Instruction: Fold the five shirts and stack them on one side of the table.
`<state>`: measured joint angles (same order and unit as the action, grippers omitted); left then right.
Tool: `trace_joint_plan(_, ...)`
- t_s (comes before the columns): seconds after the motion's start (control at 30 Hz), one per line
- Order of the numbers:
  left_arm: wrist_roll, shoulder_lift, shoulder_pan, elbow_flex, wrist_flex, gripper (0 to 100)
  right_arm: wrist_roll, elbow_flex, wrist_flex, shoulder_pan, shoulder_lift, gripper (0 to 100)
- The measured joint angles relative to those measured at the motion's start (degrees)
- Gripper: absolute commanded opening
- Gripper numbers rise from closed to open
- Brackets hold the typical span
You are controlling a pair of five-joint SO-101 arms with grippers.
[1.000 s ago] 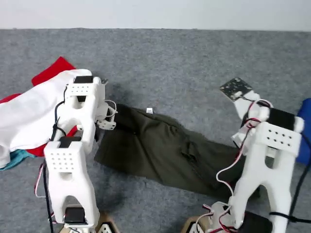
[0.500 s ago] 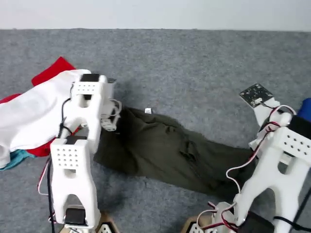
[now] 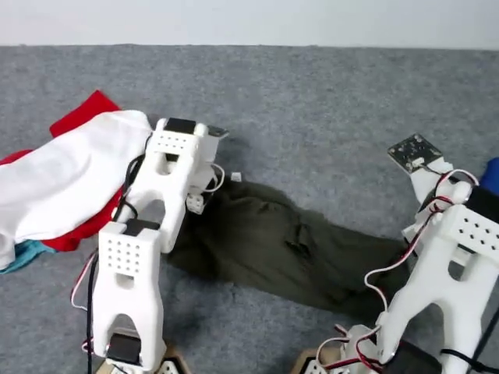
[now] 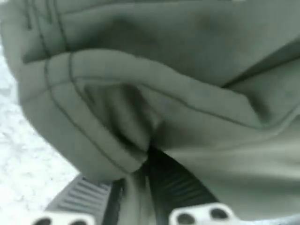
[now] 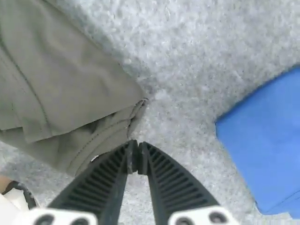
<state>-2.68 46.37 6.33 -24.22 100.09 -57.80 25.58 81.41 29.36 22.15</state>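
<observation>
Left gripper (image 4: 150, 159) pinches the olive shirt (image 3: 288, 249) at its edge for folding. Right gripper (image 5: 133, 157), fingers (image 5: 105, 183) pressed together and empty, sits beside it.

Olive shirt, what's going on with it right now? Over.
Left gripper shut on olive shirt, at its edge. Right gripper shut, empty, over the carpet by the shirt's other end. Shirt partly folded, into a long strip. Nothing on it; blue shirt lies close by.

I've lowered my left gripper (image 4: 149, 157) and clamped it on the olive shirt (image 3: 296, 253), bunching the cloth, while my right arm (image 3: 448, 249) pulled back outward.
</observation>
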Motion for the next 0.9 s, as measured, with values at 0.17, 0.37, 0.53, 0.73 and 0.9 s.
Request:
trace_joint_plan(0.17, 0.0, -8.4, 2.5, 0.7, -0.6, 1, -0.7, 0.0, 0.8, 2.8, 0.0, 7.6)
trace_joint_plan(0.37, 0.0, -21.5, 13.5, 9.4, -0.8, 1, -5.8, 0.0, 6.5, 3.3, 0.4, 16.7)
trace_joint_plan(0.53, 0.0, -24.8, 28.0, 12.2, -0.8, 2, -6.5, 0.0, 7.7, 6.4, 0.7, 12.4)
trace_joint_plan(0.73, 0.0, -21.2, 38.7, 4.0, -0.6, 2, -15.8, 0.0, 10.0, 19.1, 0.7, 11.8)
trace_joint_plan(0.9, 1.0, -12.7, 44.7, -9.0, -0.4, 8, -25.5, 0.0, 9.8, 30.2, 0.7, 11.8)
